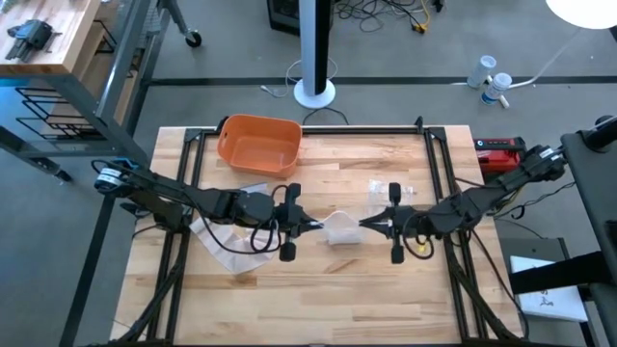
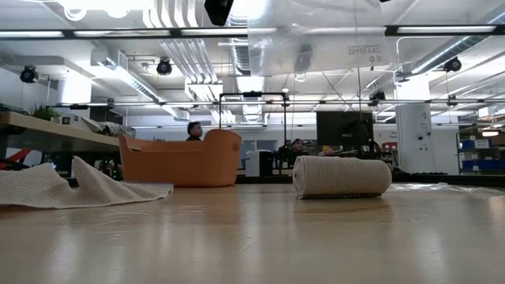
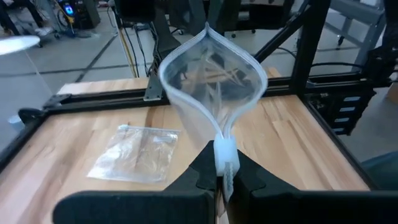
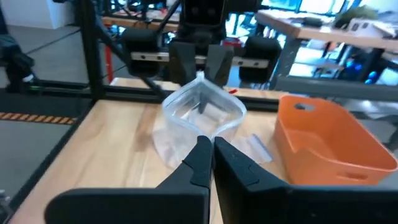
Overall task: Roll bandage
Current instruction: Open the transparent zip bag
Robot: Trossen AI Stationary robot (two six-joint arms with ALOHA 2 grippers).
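Clear zipper bag (image 1: 340, 228) hung mid-table, your left gripper (image 1: 310, 226) and right gripper (image 1: 367, 225) each pinching an opposite edge. Only the low view showed you the rolled bandage (image 2: 342, 176) resting on the table (image 1: 386, 289), right of the orange bin (image 2: 180, 160).

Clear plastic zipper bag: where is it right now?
High view: the clear plastic zipper bag hangs at table centre, held open between the left gripper and right gripper, in front of the orange plastic bin.
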